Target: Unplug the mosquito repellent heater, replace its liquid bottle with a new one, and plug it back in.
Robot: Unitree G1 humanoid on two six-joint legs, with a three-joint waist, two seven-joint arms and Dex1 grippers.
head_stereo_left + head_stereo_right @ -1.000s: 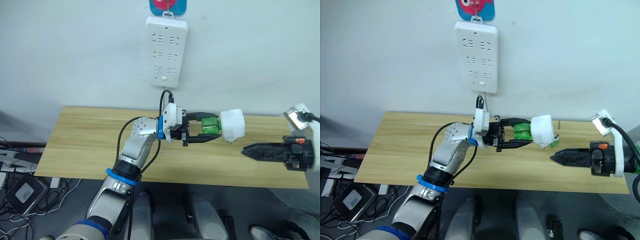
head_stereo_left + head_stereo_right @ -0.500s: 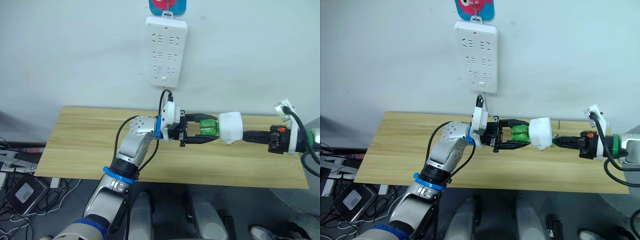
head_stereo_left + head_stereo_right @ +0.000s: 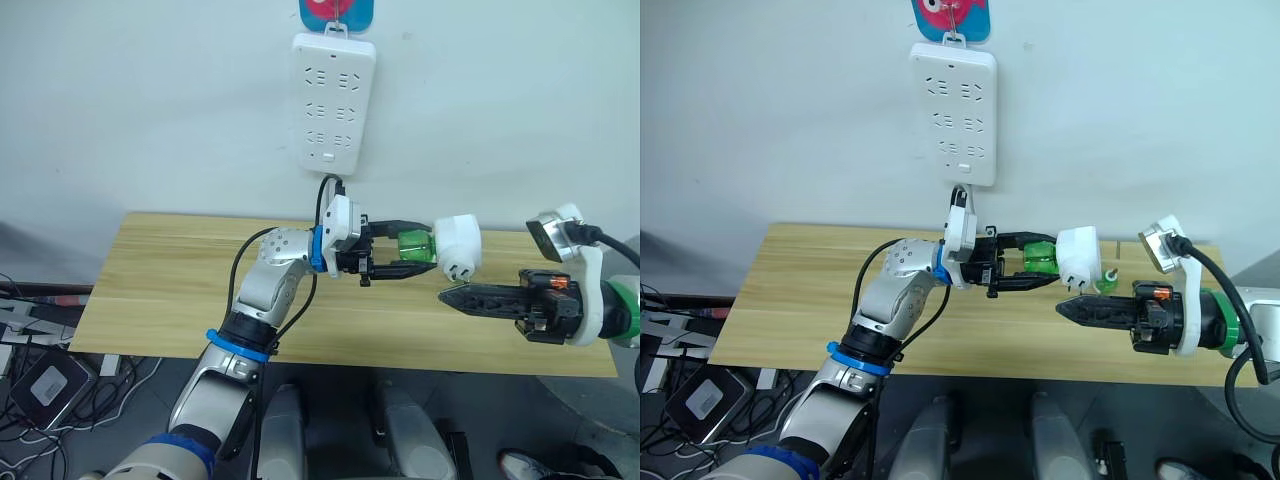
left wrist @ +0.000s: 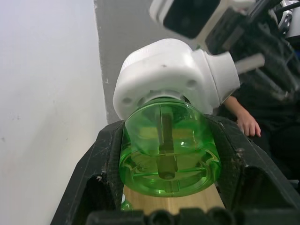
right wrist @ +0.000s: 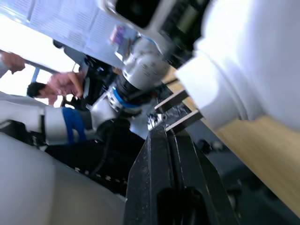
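Note:
My left gripper (image 3: 424,251) is shut on a clear green liquid bottle (image 3: 414,247) and holds it level above the wooden table (image 3: 170,280). The bottle (image 4: 166,150) sits in the mosquito repellent heater (image 3: 457,245), a white rounded unit whose two metal prongs (image 4: 248,63) point away from my left hand. My right gripper (image 3: 444,295) is shut with nothing in it. Its tip lies just below the heater (image 3: 1078,258), close to the prongs (image 5: 180,110) and apart from them.
A long white power strip (image 3: 333,100) hangs on the wall above the table's back edge. A small green item (image 3: 1109,282) stands on the table behind my right gripper. Cables and a device lie on the floor at the left (image 3: 45,385).
My right gripper has risen slightly and moved from the heater's far side to just under it. The right gripper has turned the heater slightly, so its prongs now face down and right.

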